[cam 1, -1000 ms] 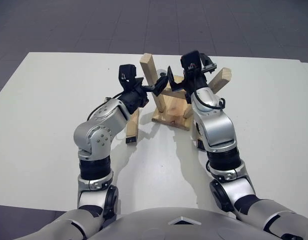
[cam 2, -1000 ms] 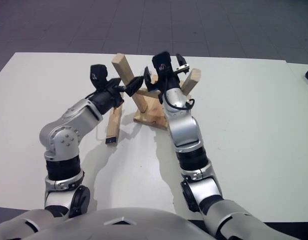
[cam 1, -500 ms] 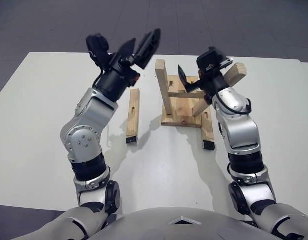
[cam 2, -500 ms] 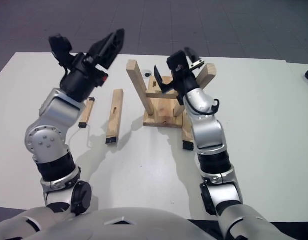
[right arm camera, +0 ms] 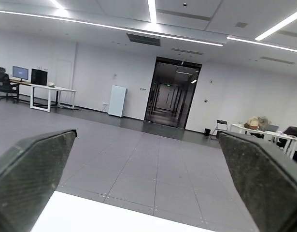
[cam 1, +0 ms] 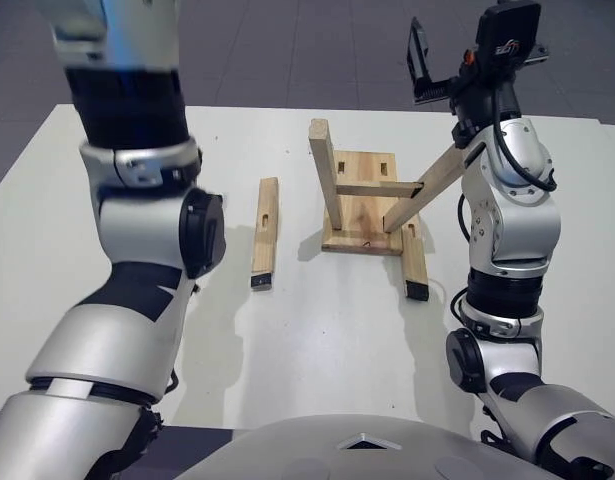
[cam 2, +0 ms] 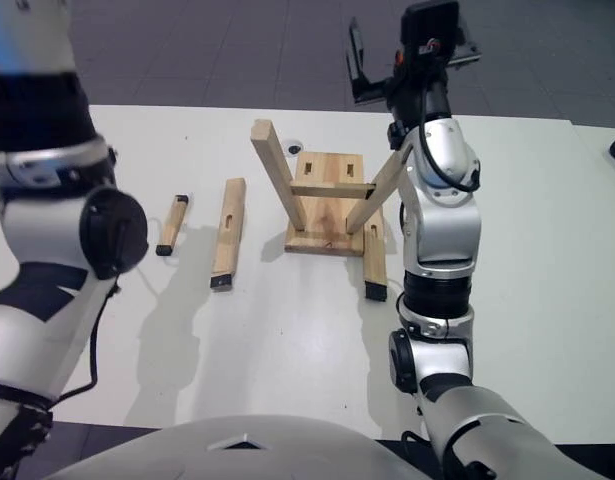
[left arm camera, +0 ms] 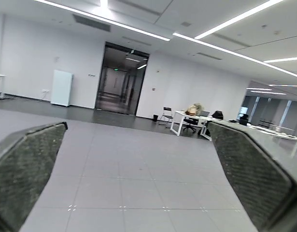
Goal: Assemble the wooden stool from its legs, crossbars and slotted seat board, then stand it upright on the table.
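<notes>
Wooden stool, part-built, lies upside down at the middle of the white table [cam 1: 547, 250]: slotted seat board [cam 1: 359, 222] flat on the tabletop, two legs rising from it. Left leg [cam 1: 324, 172] stands close to upright; right leg [cam 1: 439, 182] leans out to the right. One crossbar [cam 1: 372, 189] runs between the two, level. Loose parts: one slotted leg [cam 1: 265, 232] flat on the table, left of the board and apart from it; a second loose leg [cam 1: 415, 262] at the board's near right corner, just beside it, contact not clear; a short crossbar [cam 2: 171, 224] further left, also flat. Right gripper [right arm camera: 146, 179] is raised high above the table's far right side, fingers [right arm camera: 27, 174] spread wide, holding nothing. Left gripper [left arm camera: 138, 174] is lifted high on the left, well clear of the parts, its fingers [left arm camera: 257, 179] likewise spread and empty.
</notes>
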Available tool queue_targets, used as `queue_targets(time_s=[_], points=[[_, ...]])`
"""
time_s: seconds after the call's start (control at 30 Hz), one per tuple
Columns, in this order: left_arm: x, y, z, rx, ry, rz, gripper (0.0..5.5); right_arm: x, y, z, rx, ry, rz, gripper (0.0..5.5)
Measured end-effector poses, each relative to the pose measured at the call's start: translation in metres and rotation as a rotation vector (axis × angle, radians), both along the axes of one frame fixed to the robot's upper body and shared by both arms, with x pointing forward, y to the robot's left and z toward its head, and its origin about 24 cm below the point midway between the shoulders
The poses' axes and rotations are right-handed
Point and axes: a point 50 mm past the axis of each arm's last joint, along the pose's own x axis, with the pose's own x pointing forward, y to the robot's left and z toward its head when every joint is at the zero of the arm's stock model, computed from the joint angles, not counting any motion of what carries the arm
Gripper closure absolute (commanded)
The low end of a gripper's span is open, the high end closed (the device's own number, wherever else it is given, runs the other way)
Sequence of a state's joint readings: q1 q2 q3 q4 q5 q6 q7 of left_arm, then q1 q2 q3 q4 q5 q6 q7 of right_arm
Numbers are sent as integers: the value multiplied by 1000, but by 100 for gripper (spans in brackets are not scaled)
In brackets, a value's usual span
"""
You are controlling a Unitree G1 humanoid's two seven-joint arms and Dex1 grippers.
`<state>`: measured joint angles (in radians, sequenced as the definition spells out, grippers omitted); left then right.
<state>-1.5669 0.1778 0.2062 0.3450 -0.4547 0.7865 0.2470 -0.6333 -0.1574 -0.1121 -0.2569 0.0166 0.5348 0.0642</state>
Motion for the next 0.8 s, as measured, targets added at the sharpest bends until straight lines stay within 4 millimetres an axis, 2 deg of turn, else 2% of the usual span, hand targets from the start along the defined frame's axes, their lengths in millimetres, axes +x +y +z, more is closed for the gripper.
queue_targets(time_s=[0.07,0.13,0.3,0.4,0.57,0.67,0.73,0.8], points=[[-12,-21,21,21,-40,-76,13,0,-1,0,21,11,-3,10],[-12,-27,19,31,-24,-99,13,0,-1,1,27,11,-3,10],[-5,-23,7,29,31,-78,13,-1,0,2,40,17,12,10],[-10,-23,11,40,-7,-54,13,-1,1,3,45,14,20,10],[-18,-24,14,-19,-7,-119,13,-2,1,5,46,10,25,10],[-27,-16,12,-51,-41,-176,13,-2,2,6,45,10,24,10],[-28,-3,-1,-80,-56,-172,13,-3,1,6,48,8,16,10],[-19,13,-36,-99,-6,-124,13,-3,1,7,48,4,6,10]])
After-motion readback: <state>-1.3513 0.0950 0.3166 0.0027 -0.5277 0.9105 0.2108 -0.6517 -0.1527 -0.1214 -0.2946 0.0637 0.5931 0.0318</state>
